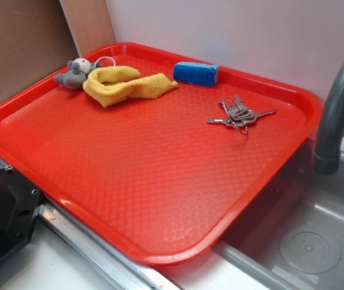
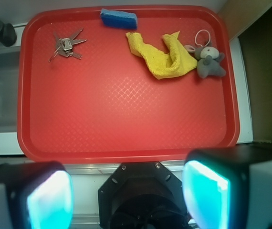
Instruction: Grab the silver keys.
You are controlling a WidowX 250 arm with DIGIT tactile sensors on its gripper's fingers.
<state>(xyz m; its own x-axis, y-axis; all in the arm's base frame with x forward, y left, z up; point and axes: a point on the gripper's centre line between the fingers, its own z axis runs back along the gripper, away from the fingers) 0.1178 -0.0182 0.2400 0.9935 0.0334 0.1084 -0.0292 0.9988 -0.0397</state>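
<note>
My claw [image 2: 126,200] sits nearest wrist camera, fingers [image 2: 47,198] spread wide, nothing between them, well short of tray. Red tray [image 1: 160,254] lies flat on bench, one corner overhanging sink [image 1: 311,241]. Tray's near half bare. Farther in, silver keys [image 1: 238,115] lie fanned out on tray floor toward faucet [image 1: 338,109] side, untouched. Beyond them, blue sponge [image 1: 195,73] against far rim. Yellow cloth [image 1: 124,84] crumpled on other side, grey plush mouse [image 1: 75,74] touching its end.

The silver keys [image 1: 239,114] [image 2: 66,45], a small fanned-out bunch on a ring, lie flat on the red tray's far left part.
</note>
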